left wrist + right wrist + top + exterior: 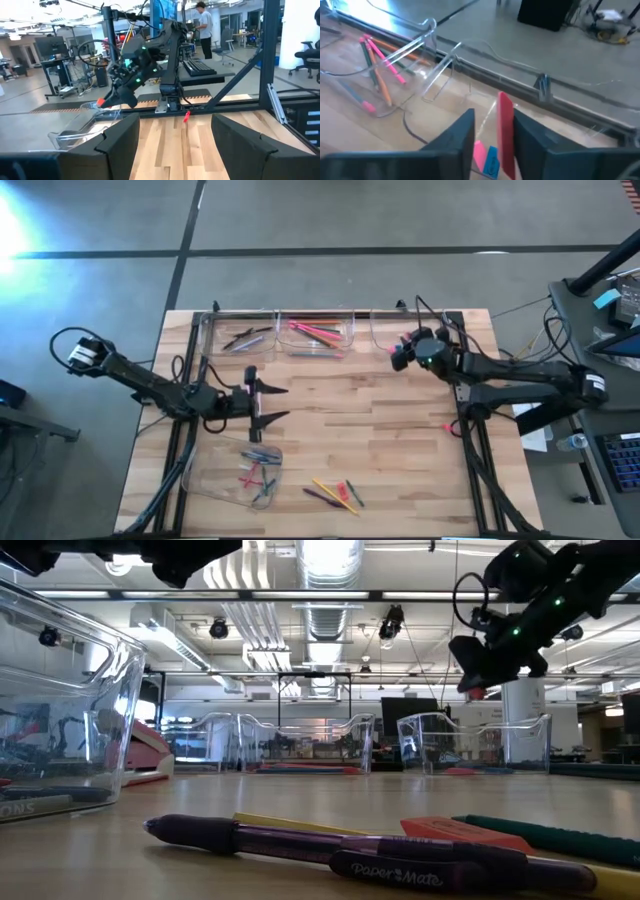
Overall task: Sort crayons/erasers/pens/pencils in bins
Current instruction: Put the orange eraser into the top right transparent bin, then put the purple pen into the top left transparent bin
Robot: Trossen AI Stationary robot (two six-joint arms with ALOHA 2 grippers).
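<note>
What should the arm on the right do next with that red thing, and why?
Probably open wider and let go. The right gripper hangs over the far right bin, and the red eraser sits between its parting fingers above a pink and a blue piece already inside.

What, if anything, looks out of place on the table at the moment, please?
A small red piece lies alone by the right arm's base, far from the loose pile. The fourth bin also sits slightly askew at the near left, apart from the far row of three bins.
</note>
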